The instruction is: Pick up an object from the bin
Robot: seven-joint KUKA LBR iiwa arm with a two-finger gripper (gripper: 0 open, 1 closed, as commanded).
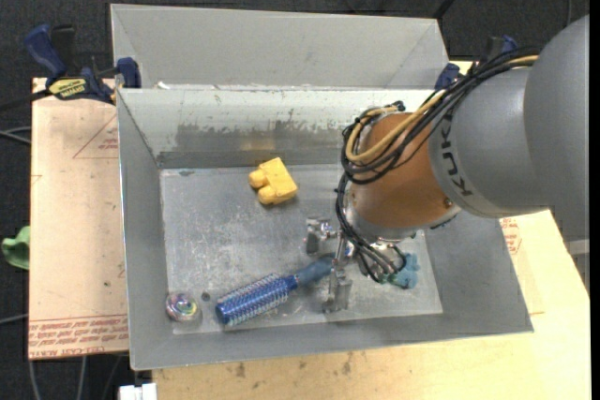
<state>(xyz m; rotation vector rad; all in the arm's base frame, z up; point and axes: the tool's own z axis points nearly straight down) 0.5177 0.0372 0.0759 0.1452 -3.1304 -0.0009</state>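
While nothing has yet left the floor of the bin [217,229], the gripper [328,265] is low inside it, near the middle of the front edge and a little toward the right wall; its fingers [337,292] stand apart, one toward the back and one toward the front, and the handle end of a blue hairbrush [258,297] lies between them; I judge them open and not clamped on it, since a gap shows on both sides of the handle. The brush lies flat and slantwise along the front edge, its bristled head pointing toward the front left corner; close beside that head sits a small round glittery thing [182,306]; a yellow block [273,182] rests well apart, near the back wall; a small teal thing [407,274] lies under the arm on the right side. So the approach looks done, by my reading; closing on the handle and lifting the brush clear are left.
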